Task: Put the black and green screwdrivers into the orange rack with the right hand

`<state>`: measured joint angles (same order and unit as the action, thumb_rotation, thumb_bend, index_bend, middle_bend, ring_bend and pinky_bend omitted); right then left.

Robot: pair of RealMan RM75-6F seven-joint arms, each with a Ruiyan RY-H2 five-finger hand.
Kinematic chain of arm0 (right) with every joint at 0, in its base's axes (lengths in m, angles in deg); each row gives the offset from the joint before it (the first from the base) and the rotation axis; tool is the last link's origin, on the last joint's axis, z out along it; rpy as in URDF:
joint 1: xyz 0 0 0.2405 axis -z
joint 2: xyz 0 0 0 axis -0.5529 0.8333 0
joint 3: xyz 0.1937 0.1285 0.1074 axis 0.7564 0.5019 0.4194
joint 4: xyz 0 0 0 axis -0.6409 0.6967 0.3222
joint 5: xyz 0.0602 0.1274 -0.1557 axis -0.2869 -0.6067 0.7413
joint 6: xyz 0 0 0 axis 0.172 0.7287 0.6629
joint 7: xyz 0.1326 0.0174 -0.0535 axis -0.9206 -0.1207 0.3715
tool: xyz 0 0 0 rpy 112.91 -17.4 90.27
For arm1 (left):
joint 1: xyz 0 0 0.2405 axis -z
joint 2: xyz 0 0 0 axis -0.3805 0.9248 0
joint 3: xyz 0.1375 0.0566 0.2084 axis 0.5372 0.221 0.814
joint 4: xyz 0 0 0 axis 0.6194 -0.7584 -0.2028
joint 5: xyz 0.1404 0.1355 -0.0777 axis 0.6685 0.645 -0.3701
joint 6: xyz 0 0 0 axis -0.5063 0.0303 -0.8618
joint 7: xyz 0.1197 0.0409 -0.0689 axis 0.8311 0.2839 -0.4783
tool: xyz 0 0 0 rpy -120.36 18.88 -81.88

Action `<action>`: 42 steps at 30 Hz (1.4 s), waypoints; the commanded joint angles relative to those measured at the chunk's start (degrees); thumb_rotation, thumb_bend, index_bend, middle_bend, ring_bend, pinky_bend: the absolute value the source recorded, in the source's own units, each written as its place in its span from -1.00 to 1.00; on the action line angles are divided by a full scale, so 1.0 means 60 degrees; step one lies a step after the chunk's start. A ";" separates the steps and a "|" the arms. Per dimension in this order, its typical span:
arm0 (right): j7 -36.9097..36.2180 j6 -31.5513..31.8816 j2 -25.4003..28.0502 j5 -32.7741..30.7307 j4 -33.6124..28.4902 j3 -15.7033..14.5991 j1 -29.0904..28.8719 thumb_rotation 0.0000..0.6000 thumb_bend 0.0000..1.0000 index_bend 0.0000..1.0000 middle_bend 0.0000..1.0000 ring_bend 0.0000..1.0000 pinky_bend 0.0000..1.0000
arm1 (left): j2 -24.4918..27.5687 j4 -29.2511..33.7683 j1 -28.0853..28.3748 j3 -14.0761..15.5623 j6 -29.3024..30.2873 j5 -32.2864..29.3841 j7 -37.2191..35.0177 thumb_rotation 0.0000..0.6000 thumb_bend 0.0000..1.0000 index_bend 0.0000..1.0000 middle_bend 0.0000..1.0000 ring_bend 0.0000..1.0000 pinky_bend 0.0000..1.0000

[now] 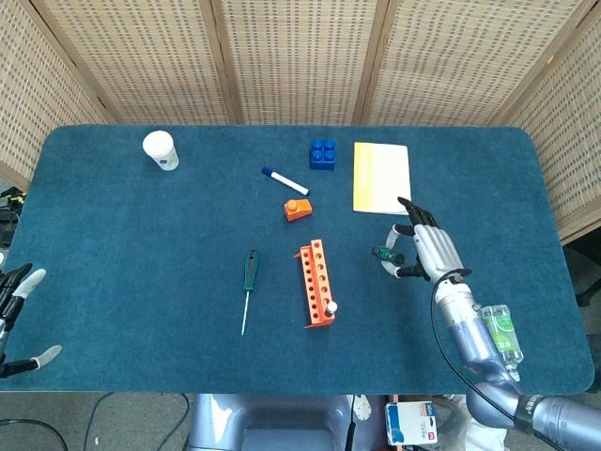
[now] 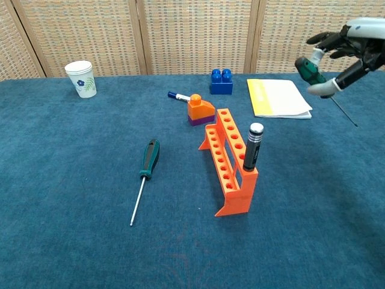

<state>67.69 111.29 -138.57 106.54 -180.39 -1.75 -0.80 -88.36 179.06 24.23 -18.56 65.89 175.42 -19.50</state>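
Note:
The orange rack (image 1: 316, 282) (image 2: 228, 159) stands mid-table with a black-handled driver (image 2: 252, 147) upright in its near end. A black and green screwdriver (image 1: 249, 282) (image 2: 147, 162) lies flat on the cloth left of the rack. My right hand (image 1: 427, 252) (image 2: 355, 42) is raised above the table, right of the rack. It grips a small green-handled screwdriver (image 1: 382, 254) (image 2: 308, 70) whose thin shaft slants down to the right. My left hand (image 1: 17, 301) hangs at the table's near left edge with its fingers apart and nothing in it.
A paper cup (image 1: 161, 150) stands at the far left. A blue block (image 1: 323, 153), a marker (image 1: 285, 180), a small orange block (image 1: 298, 209) and a yellow notepad (image 1: 382, 177) lie behind the rack. A plastic bottle (image 1: 500, 334) lies near the right front edge.

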 commanded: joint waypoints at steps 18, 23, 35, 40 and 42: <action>-0.6813 -0.2135 -0.0668 0.2069 0.0381 0.1582 -0.0765 1.00 -0.13 0.30 -1.00 -1.00 -0.95 | 0.0096 -0.0019 0.0122 -0.0023 -0.0236 -0.0163 -0.0227 1.00 -1.00 -1.00 -1.00 -1.00 -1.00; -0.7546 -0.2418 -0.0823 0.2162 0.0584 0.1564 -0.0928 1.00 -0.13 0.31 -1.00 -1.00 -0.95 | 0.0071 0.0020 0.0177 -0.0064 -0.0352 -0.0279 -0.0118 1.00 -1.00 -1.00 -1.00 -1.00 -1.00; -0.8361 -0.2431 -0.1208 0.3067 0.1307 0.1090 -0.1146 1.00 -0.13 0.31 -1.00 -1.00 -0.95 | 0.0002 0.0092 0.0235 -0.0066 -0.0490 -0.0333 0.0156 1.00 -1.00 -1.00 -1.00 -1.00 -1.00; -0.8767 -0.2144 -0.1497 0.3459 0.1795 0.0818 -0.1136 1.00 -0.13 0.32 -1.00 -1.00 -0.95 | -0.0031 0.0109 0.0259 -0.0082 -0.0552 -0.0403 0.0256 1.00 -1.00 -1.00 -1.00 -1.00 -1.00; -0.8907 -0.2112 -0.1523 0.3539 0.1886 0.0744 -0.1156 1.00 -0.13 0.32 -1.00 -1.00 -0.95 | -0.0033 0.0130 0.0270 -0.0083 -0.0572 -0.0406 0.0294 1.00 -1.00 -1.00 -1.00 -1.00 -1.00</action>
<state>14.77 98.33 -147.44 127.33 -169.44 3.12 -7.64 -88.56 179.82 25.83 -19.06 62.48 172.98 -17.75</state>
